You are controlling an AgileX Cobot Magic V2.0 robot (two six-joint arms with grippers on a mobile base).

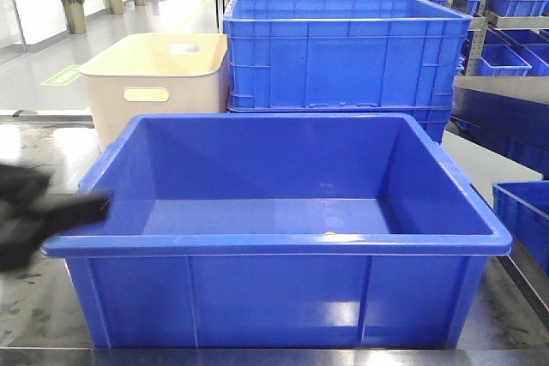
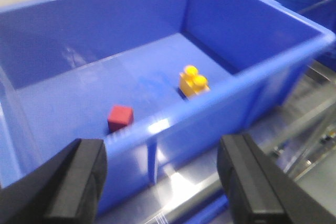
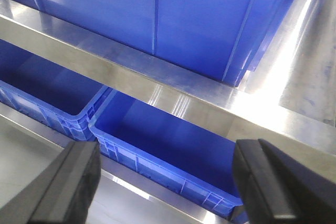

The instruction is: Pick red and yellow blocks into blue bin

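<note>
The large blue bin [image 1: 283, 246] stands in the middle of the steel table. In the left wrist view the red cube [image 2: 120, 117] and the yellow studded brick [image 2: 192, 81] both lie on the floor of the blue bin [image 2: 262, 72], apart from each other. My left gripper [image 2: 163, 182] is open and empty, outside the bin's near wall; in the front view it is a dark blur at the bin's left rim [image 1: 34, 212]. My right gripper [image 3: 165, 182] is open and empty, over lower shelves beside the bin [image 3: 210, 19]. The red cube is hidden in the front view, and only the top of the yellow brick shows over the bin's near rim.
A cream tub with handle cut-outs [image 1: 154, 79] and a taller ribbed blue crate [image 1: 343, 53] stand behind the bin. Small blue crates [image 3: 173, 150] sit on a shelf below the table edge. More blue crates fill racks at the right [image 1: 515, 6].
</note>
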